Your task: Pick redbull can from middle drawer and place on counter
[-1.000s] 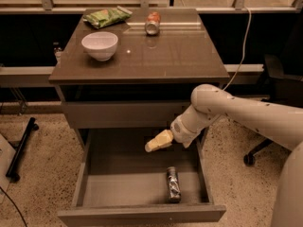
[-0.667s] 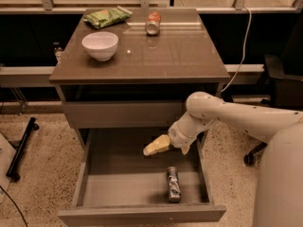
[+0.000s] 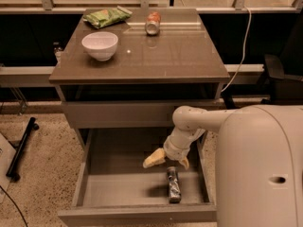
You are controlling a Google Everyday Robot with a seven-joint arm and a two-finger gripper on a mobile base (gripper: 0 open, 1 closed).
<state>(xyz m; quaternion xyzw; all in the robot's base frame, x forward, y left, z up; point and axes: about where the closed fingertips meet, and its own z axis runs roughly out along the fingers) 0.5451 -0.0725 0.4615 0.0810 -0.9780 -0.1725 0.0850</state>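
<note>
the claw [image 3: 168, 161] is hovering, spread, just above the slim silvery-grey metallic can [image 3: 173, 185] lying in the deep grey-brown open drawer [image 3: 118, 189]; the reach is seemingly underway, next calling for lowering around it.

- The gripper [image 3: 166, 163] hangs low and points downward, its two yellowish fingers [image 3: 153, 159] spread apart.
- The wrist [image 3: 177, 145] sits just above and right of the fingers.
- The white arm [image 3: 201, 119] bends higher up, running off rightward.
</note>
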